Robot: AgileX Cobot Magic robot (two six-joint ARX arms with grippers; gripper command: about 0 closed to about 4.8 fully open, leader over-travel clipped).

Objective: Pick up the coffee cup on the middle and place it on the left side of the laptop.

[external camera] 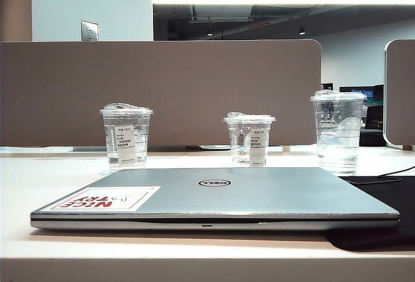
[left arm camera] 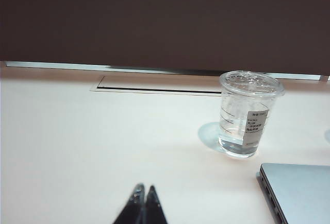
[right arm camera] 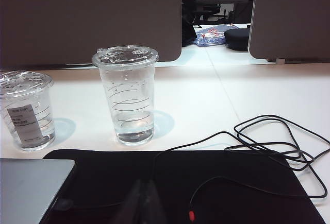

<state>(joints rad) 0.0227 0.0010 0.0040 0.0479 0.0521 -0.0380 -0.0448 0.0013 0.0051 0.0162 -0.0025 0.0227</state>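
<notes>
White desk before a grey partition: we see the laptop lying shut at the front, and behind it three clear cups in a row, the coffee cup in the middle, a larger-labelled cup to the left, a taller unlabelled cup to the right. We find the left gripper low over bare desk with fingertips pressed together, holding nothing; the right gripper hangs blurred over the black mat, seemingly closed and empty. We judge the chief risks to be seizing a look-alike neighbour, crushing the thin wall, or snagging the cable.

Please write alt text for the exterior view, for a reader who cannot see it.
A closed silver laptop lies on a white table. Behind it stand three clear lidded cups: the coffee cup in the middle, a labelled cup left, a taller cup right.
</notes>
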